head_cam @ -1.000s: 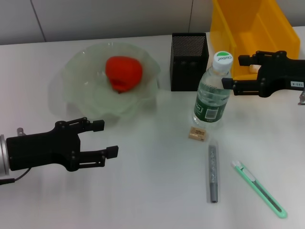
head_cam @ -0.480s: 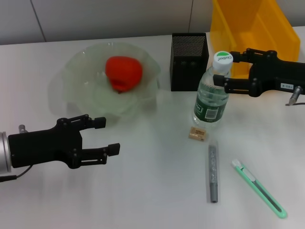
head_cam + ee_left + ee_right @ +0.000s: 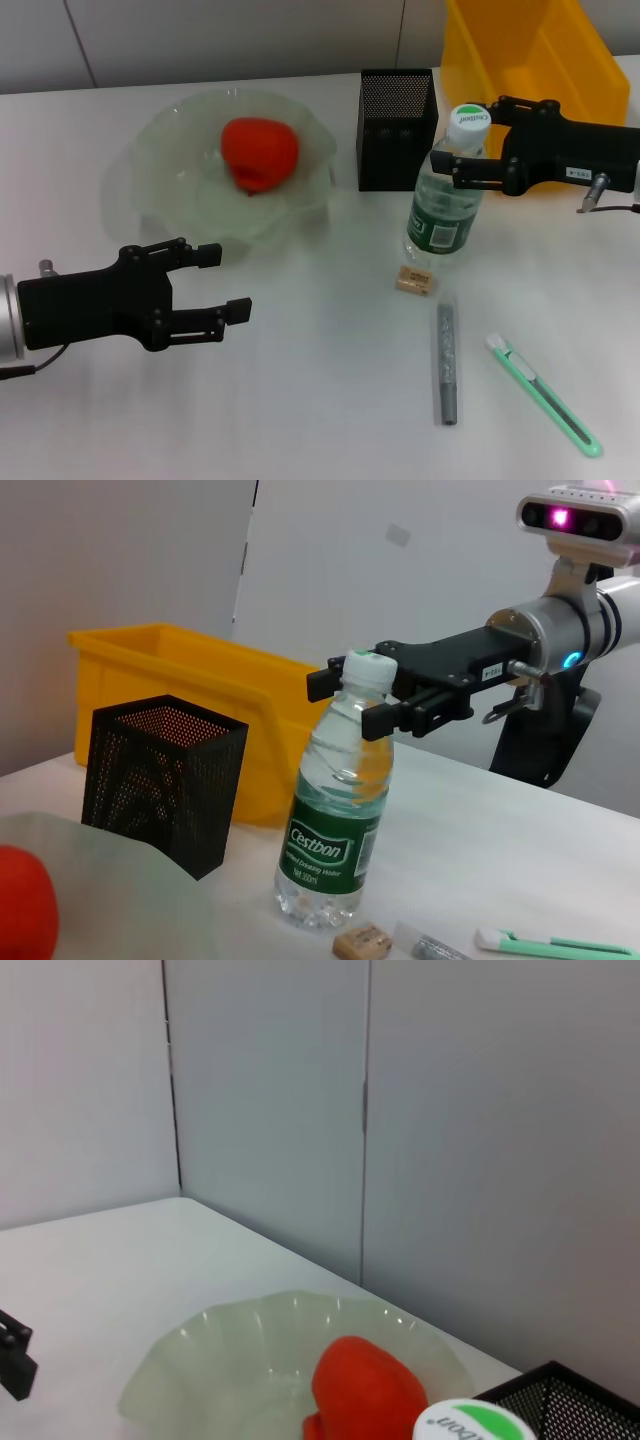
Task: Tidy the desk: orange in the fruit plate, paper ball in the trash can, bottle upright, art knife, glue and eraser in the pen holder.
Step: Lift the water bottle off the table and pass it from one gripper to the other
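Note:
The bottle (image 3: 444,195) (image 3: 334,820) stands upright on the desk (image 3: 320,400). My right gripper (image 3: 467,137) (image 3: 348,704) is open, with one finger on each side of the bottle's neck just below the cap (image 3: 468,1424). The orange (image 3: 260,152) (image 3: 368,1390) lies in the fruit plate (image 3: 150,190) (image 3: 200,1360). The eraser (image 3: 414,281) lies in front of the bottle, with the glue (image 3: 446,362) and the art knife (image 3: 543,395) nearer still. The pen holder (image 3: 397,128) (image 3: 165,780) stands left of the bottle. My left gripper (image 3: 224,283) hovers open at the front left, holding nothing. The paper ball is hidden.
The yellow trash can (image 3: 530,60) (image 3: 170,670) stands at the back right, directly behind my right arm. The pen holder is about a hand's width from the bottle. Bare desk lies between my left gripper and the eraser.
My right gripper has moved left from in front of the trash can, and its open fingers now sit around the bottle's neck. The left gripper has barely shifted.

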Motion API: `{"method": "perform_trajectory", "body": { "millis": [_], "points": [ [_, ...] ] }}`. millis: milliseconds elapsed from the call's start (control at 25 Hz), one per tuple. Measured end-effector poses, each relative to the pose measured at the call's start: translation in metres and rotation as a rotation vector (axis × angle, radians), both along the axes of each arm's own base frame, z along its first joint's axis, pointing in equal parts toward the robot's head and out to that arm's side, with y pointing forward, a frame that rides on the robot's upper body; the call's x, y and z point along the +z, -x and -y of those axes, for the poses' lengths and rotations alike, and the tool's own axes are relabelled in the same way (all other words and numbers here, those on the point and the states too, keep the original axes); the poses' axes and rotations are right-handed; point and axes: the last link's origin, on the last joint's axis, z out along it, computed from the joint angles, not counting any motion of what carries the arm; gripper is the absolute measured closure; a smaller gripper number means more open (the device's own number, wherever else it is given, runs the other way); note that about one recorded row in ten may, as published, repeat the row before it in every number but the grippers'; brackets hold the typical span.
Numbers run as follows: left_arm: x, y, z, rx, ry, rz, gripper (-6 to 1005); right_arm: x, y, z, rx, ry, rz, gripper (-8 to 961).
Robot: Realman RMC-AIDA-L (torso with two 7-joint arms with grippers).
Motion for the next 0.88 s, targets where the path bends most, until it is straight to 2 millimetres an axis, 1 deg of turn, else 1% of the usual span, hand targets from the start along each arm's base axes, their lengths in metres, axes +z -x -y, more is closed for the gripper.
{"method": "perform_trajectory", "body": {
  "millis": [200,880],
  "points": [
    [0.0000,0.0000,-0.0001,0.001,0.000,0.001,152,-0.0028,-0.0017,-0.0008,-0.007,0.009,0.005,246],
    [-0.0031,0.0018,0.0004,0.017,0.005,0.004,151,-0.0028,-0.0031,0.0029,0.015,0.005,0.015,304]
  ]
}}
